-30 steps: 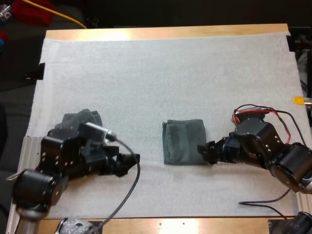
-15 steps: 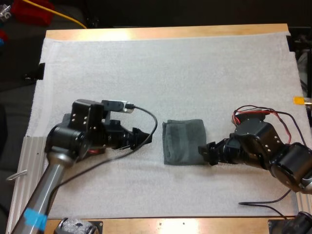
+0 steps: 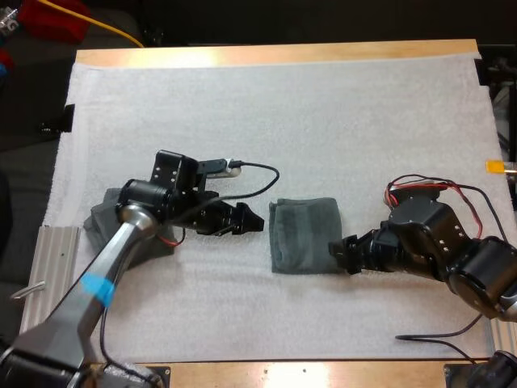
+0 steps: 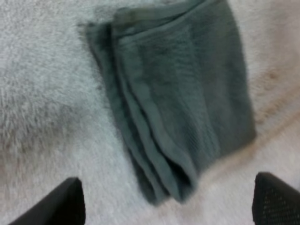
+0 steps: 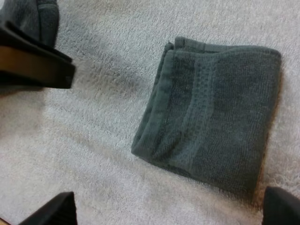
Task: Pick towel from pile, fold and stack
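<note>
Robot arms close in on a towel [image 3: 304,234] lying folded and flat on the white mat [image 3: 283,113]. The left gripper [image 3: 252,224] hovers just off the towel's left side, where the layered edges show. Its fingers [image 4: 70,204] are spread wide and clear of the cloth, and the left wrist view looks down the stacked folds between them.

The right gripper [image 3: 335,254] sits at the towel's near right corner. Its fingers [image 5: 56,211] also stand well apart and grip nothing. Neither fingertip touches that corner.

In the right wrist view the towel lies just ahead of the parted fingers, its smooth folded side nearest the right finger and its layered side turned away.

A loose stack of folded towels lies well to the left of this one, partly under the left arm, which reaches across it toward the folded piece. The mat spreads out on every side of the towel, and the wooden table [image 3: 275,55] edges it well beyond the towel's far side.
</note>
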